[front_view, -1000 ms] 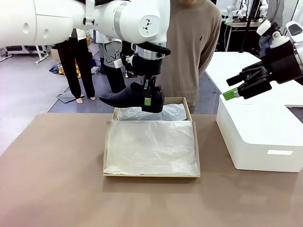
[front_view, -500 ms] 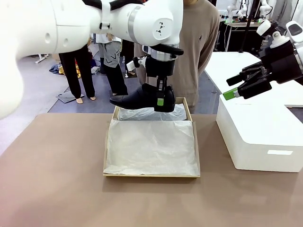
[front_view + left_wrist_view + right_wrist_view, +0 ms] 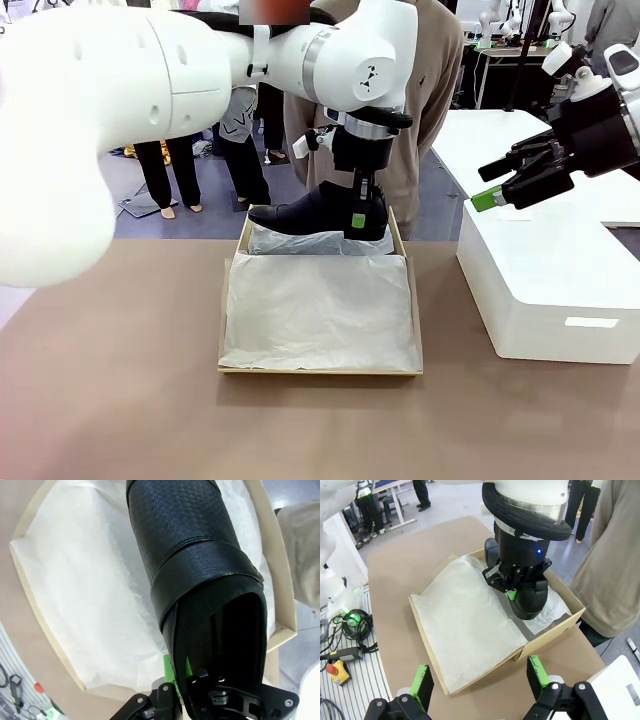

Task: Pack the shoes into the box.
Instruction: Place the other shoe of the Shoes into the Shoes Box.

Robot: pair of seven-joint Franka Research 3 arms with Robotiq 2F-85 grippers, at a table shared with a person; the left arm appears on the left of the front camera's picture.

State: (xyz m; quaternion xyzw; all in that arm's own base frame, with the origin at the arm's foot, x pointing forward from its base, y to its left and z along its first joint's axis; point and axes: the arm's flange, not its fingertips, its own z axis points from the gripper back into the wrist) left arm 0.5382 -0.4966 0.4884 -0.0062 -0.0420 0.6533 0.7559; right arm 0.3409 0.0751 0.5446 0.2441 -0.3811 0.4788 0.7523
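One glossy black shoe (image 3: 312,215) hangs just over the far end of the tan cardboard box (image 3: 320,371), its toe pointing left. My left gripper (image 3: 358,218) is shut on the shoe's heel wall from above. In the left wrist view the shoe (image 3: 190,555) stretches away over the white tissue paper (image 3: 90,595), and a green pad (image 3: 170,672) presses its outside. My right gripper (image 3: 497,190) hovers open and empty above the white block (image 3: 545,285). From the right wrist I see its open fingers (image 3: 422,680), the shoe (image 3: 530,597) and the box (image 3: 427,650) below.
A person in a tan sweater (image 3: 435,90) stands right behind the box at the far edge. The big white rounded block fills the table's right side. Brown tabletop (image 3: 110,380) lies bare to the left and in front of the box.
My left arm has carried the shoe to the right and a little lower, from beyond the box's far left corner to over its far end. The right arm has not moved.
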